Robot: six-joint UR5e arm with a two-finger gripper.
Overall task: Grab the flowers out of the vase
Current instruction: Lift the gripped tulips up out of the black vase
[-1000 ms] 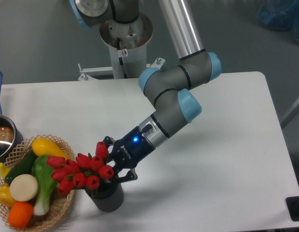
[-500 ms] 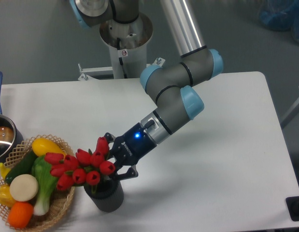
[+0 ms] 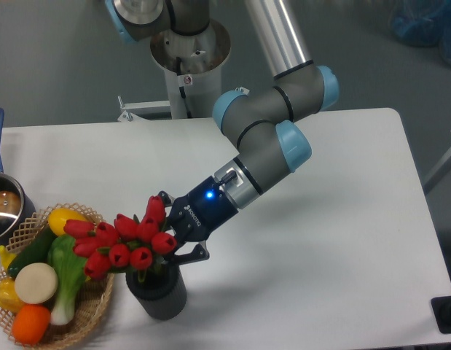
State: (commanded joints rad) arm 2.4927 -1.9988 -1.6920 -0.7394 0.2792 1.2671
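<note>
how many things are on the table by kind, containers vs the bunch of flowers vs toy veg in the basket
Containers: 3 – vase, basket, pot
Flower bunches: 1 – flowers
Toy vegetables that show in the basket: about 6, some partly hidden
Total: about 10

No legible text, labels or numbers anywhere except the ROBOTIQ label on the gripper.

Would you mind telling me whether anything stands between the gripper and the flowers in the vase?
Nothing visible does. The gripper is already at the flowers, just below the red buds and above the rim of the vase. The wicker basket of toy vegetables sits off to the side of the vase, clear of the gripper.
</note>
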